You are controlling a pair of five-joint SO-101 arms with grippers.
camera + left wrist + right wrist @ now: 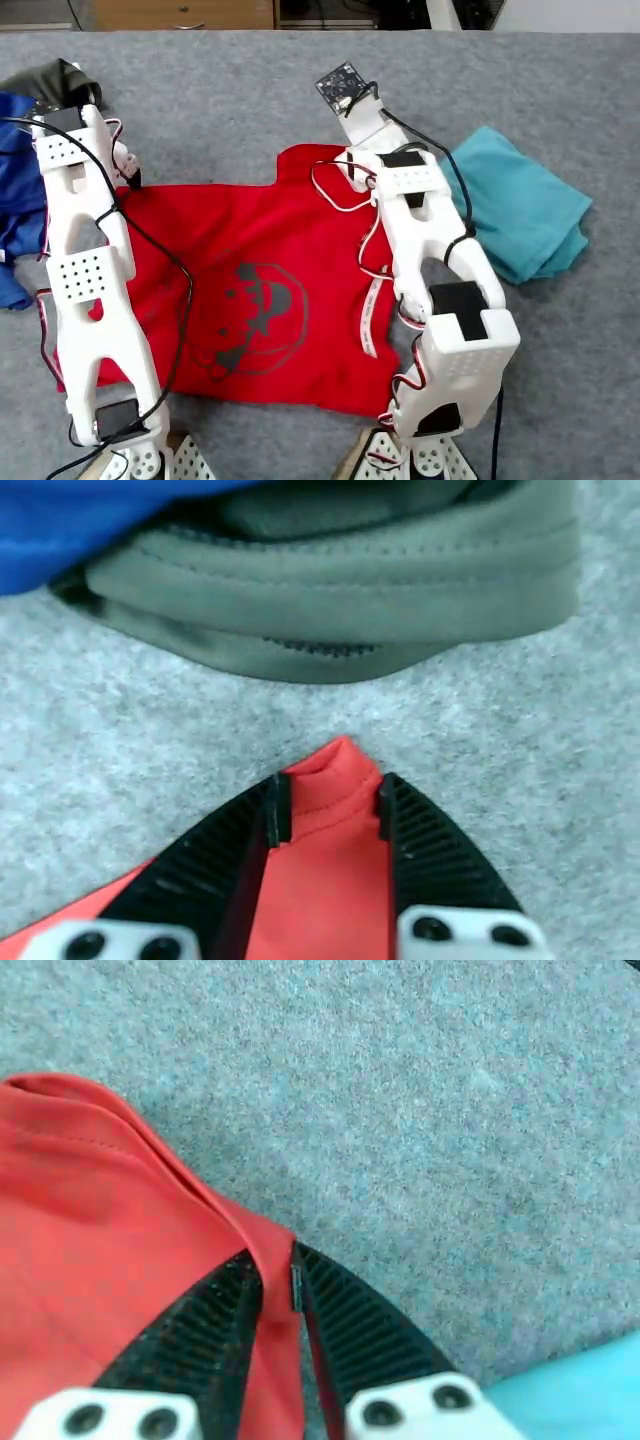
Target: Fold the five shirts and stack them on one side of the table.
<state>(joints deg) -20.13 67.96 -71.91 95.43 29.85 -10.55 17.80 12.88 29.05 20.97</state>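
The red shirt [200, 230] lies spread flat on the grey surface [230, 90] between the two arms, its dark printed graphic facing up. The left gripper [328, 805] is closing on one corner of it, and a peak of red cloth stands up between the black ribbed fingers [430, 850]. Just beyond that corner sits a folded olive-grey garment [330, 590], apart from the red cloth with a strip of bare surface between them. A blue shirt [15, 200] lies bunched at the surface's edge beside the left arm, and its cloth meets the olive-grey garment.

The right gripper [280, 1278] is clamped on the red shirt's hem at the opposite far corner – a thin fold of fabric is pinched between its nearly touching fingertips. A teal shirt [520, 210] lies folded on the right arm's outer side, near the red shirt but separate from it.
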